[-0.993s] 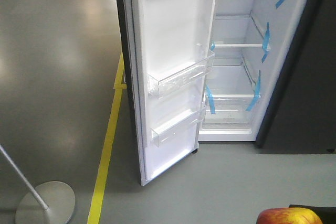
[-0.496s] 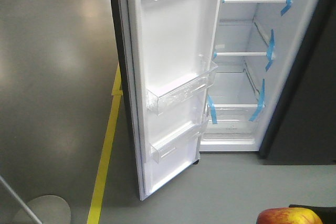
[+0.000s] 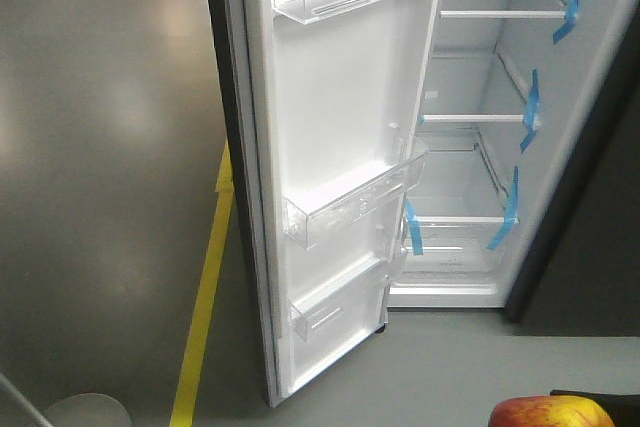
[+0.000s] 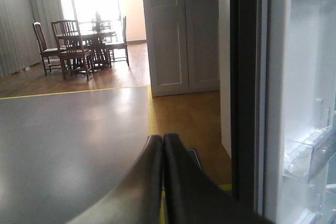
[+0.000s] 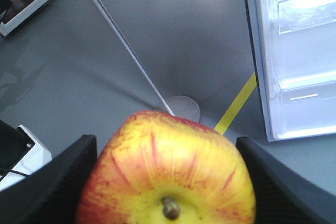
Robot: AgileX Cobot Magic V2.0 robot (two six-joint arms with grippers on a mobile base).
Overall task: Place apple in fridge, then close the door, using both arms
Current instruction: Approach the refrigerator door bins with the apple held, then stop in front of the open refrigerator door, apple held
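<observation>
The apple (image 5: 168, 171) is in my right gripper (image 5: 165, 141). The two dark fingers (image 5: 52, 182) press on it, one on each side, and the stem end faces the wrist camera. In the front view only the top of the apple peeks up at the bottom edge. It is low down and well apart from the fridge (image 3: 470, 67), so the apple is not in the fridge yet.

The fridge stands in front of me. Its door (image 3: 330, 117) is wide open, and I see its white inside with clear bins (image 3: 350, 202). Inside the fridge there are glass shelves (image 3: 460, 219) with blue tape (image 3: 412, 229) at the edges. The shelves I can see look bare, so I think there is room.

My left gripper (image 4: 163, 140) is shut tight. Its two fingers touch each other and it holds nothing. It points past the dark outer edge of the door. As far as I can tell, it is not touching the door.

I think the first part is done, because I have the apple and the door is open. The big part is left. I need to put the apple on a shelf, let go and pull my right arm out. Then I need to push the door shut. My left arm looks best for that, since it is on the door's side.
</observation>
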